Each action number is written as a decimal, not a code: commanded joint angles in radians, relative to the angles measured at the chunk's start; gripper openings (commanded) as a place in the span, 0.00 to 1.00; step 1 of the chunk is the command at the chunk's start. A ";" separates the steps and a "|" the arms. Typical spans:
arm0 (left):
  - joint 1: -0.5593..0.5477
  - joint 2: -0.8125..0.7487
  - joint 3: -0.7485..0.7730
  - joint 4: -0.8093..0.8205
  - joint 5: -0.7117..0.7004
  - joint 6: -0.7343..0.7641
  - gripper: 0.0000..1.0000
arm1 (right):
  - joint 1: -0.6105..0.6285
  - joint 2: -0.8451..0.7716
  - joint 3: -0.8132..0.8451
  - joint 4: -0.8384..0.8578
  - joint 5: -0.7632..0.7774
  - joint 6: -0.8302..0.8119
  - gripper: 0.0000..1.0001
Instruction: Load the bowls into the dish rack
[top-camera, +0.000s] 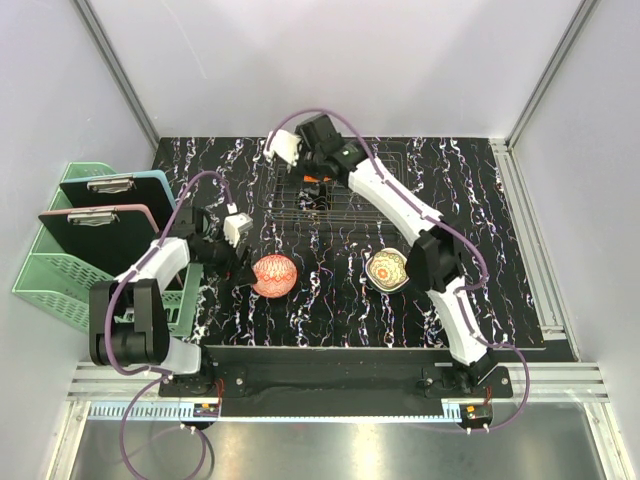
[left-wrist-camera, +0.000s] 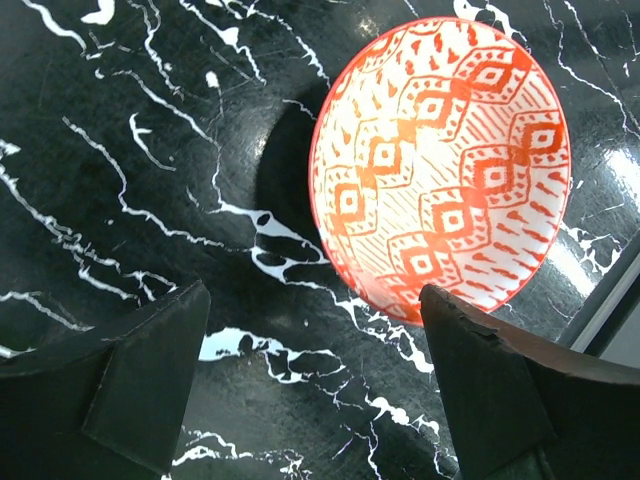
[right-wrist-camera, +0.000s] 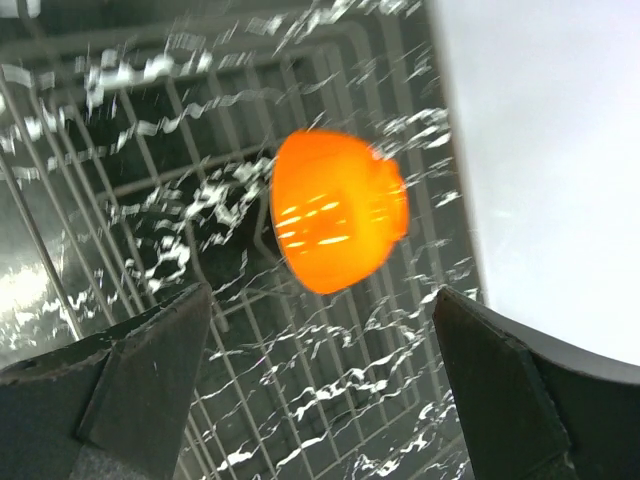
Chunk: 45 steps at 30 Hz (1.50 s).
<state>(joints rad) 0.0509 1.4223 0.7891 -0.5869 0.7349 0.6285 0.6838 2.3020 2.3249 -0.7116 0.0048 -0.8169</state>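
An orange bowl (right-wrist-camera: 338, 210) lies in the dark wire dish rack (right-wrist-camera: 150, 200), near its back edge. My right gripper (right-wrist-camera: 320, 390) hangs open just above it, holding nothing. In the top view the right gripper (top-camera: 303, 168) is over the rack (top-camera: 345, 205), and a sliver of the orange bowl (top-camera: 313, 180) shows. A red-patterned bowl (top-camera: 273, 275) sits on the table in front of the rack. My left gripper (top-camera: 238, 262) is open beside its left side; the bowl (left-wrist-camera: 440, 165) lies just beyond the fingertips (left-wrist-camera: 150, 370). A cream bowl with a yellow floral inside (top-camera: 387, 269) sits to the right.
A mint-green slatted basket (top-camera: 45, 270) holding two clipboards (top-camera: 100, 215) stands at the table's left edge, close to my left arm. White walls close in the back and sides. The table (top-camera: 480, 240) is black marble-patterned.
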 joint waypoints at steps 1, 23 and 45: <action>-0.019 0.013 0.053 0.024 0.043 0.004 0.89 | -0.023 -0.073 0.083 0.012 -0.022 0.079 1.00; -0.042 0.015 0.061 0.025 0.006 -0.010 0.88 | -0.050 0.093 0.039 0.199 0.061 -0.050 1.00; -0.042 0.030 0.033 0.027 0.024 -0.004 0.88 | -0.055 0.174 0.148 0.340 0.201 -0.131 1.00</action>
<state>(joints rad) 0.0132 1.4441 0.8185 -0.5816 0.7311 0.6098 0.6338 2.4737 2.4020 -0.5095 0.1402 -0.8986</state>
